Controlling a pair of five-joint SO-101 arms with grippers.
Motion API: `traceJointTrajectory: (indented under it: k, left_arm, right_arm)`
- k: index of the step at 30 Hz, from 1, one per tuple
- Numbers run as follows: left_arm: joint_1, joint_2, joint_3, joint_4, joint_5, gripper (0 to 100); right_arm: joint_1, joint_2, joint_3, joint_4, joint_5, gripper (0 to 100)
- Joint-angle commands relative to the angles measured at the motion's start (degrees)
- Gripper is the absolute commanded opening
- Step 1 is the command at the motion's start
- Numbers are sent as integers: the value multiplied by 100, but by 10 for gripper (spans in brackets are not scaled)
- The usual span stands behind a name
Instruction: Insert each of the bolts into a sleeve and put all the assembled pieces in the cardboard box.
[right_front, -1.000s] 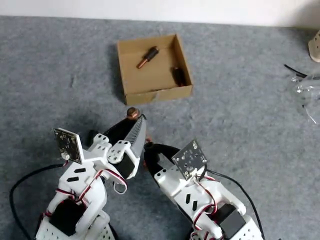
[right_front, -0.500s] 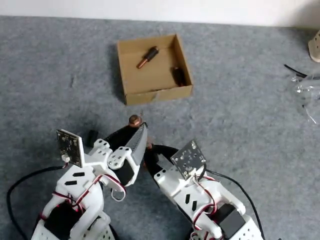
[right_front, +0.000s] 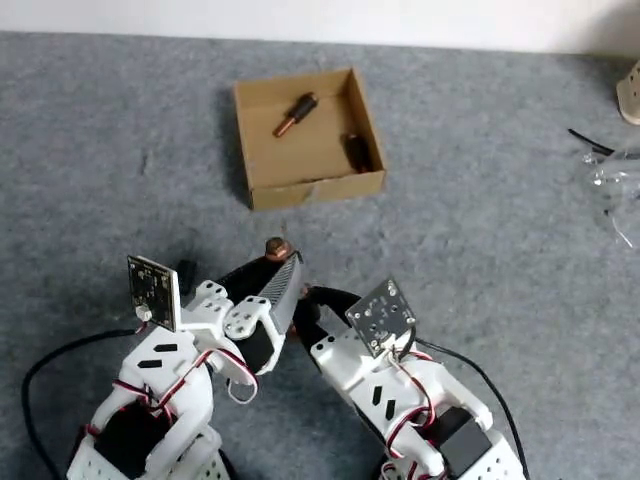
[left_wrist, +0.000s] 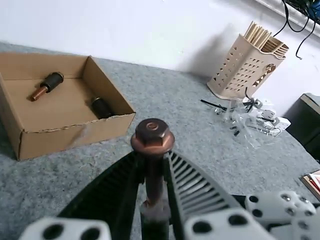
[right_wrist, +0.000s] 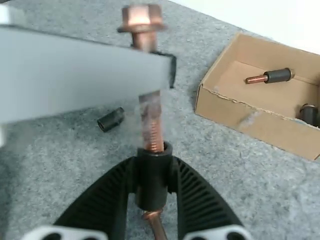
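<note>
Below centre of high view: left gripper (right_front: 277, 262) clamps bolt (left_wrist: 152, 139), right gripper (right_wrist: 153, 166) clamps sleeve (right_wrist: 151, 181). Insertion step, bolt partly in. Next: push home, then carry to box (right_front: 310, 188).

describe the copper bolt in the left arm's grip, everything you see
The bolt is copper-coloured metal with a flanged hex head and a long shaft. The left tool clamps the shaft just under the head. The other end enters the top of a black sleeve held in the right tool, its tip hidden inside.
</note>
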Motion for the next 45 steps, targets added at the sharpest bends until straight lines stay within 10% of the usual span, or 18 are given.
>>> traceJointTrajectory:
  k: [1,22,32,45]
  left_arm:
    - [110,-57,-31,9,26,5]
    - [101,-92,505,0,-308,9]
    - [145,-75,690,88,-193,367]
    - [-857,-101,242,79,431,329]
  right_arm:
    - [75,-66,-136,-233,316,5]
    - [-233,-66,-84,-224,695,5]
    - [-48,-66,-84,-233,695,5]
    - [-48,-66,66,-242,695,5]
